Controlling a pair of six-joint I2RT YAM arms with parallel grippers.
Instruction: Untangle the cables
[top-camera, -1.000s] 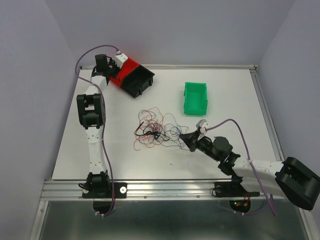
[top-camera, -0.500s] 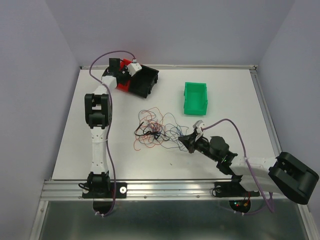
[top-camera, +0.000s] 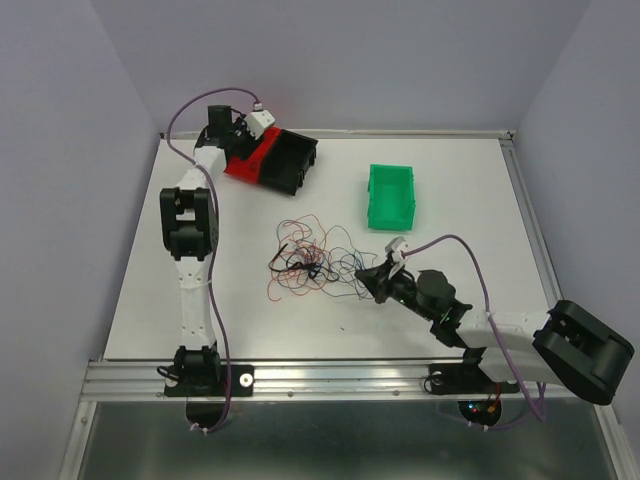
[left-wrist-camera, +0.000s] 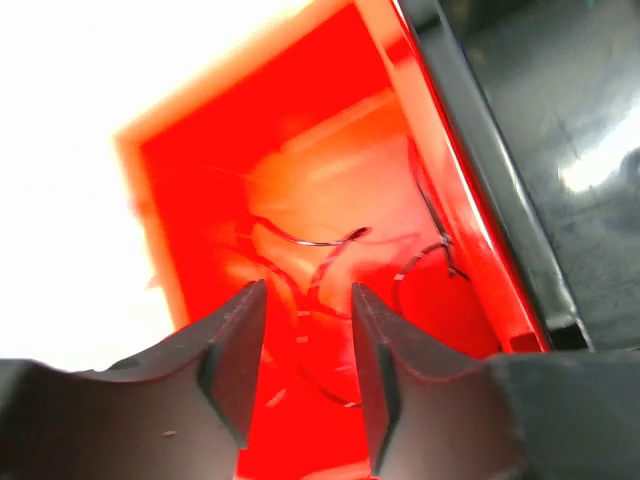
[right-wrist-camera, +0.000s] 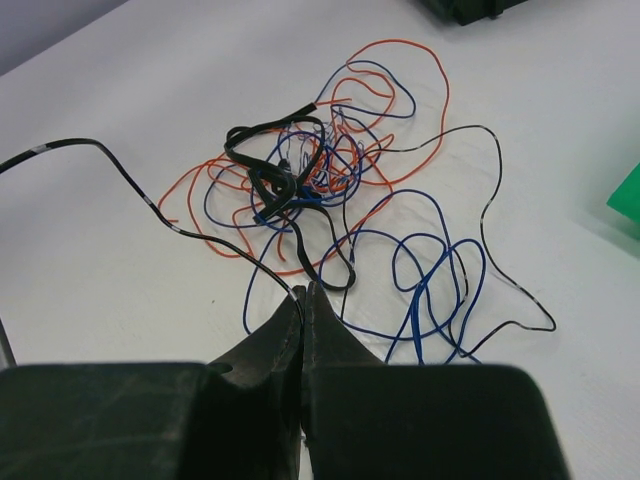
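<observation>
The cables (top-camera: 310, 260) lie in a tangle of thin red, orange, blue and black strands at mid-table; in the right wrist view this tangle (right-wrist-camera: 300, 180) is just ahead of the jaws. My right gripper (top-camera: 366, 277) sits at the tangle's right edge. It (right-wrist-camera: 303, 290) is shut on a thin black cable (right-wrist-camera: 100, 155) that runs off to the left. My left gripper (top-camera: 240, 140) hangs over the red bin (top-camera: 255, 160) at the back left. It (left-wrist-camera: 305, 300) is open with nothing between its fingers. A few thin strands (left-wrist-camera: 320, 240) lie on the floor of the red bin (left-wrist-camera: 170, 200).
A black bin (top-camera: 290, 160) stands against the red one's right side and shows as a dark wall (left-wrist-camera: 520, 150) in the left wrist view. A green bin (top-camera: 390, 195) stands at the back right of the tangle; its corner (right-wrist-camera: 628, 195) shows at the right edge.
My left gripper has gone from shut to open above the red bin, and both bins have shifted a little. The right gripper has barely moved, still shut.
</observation>
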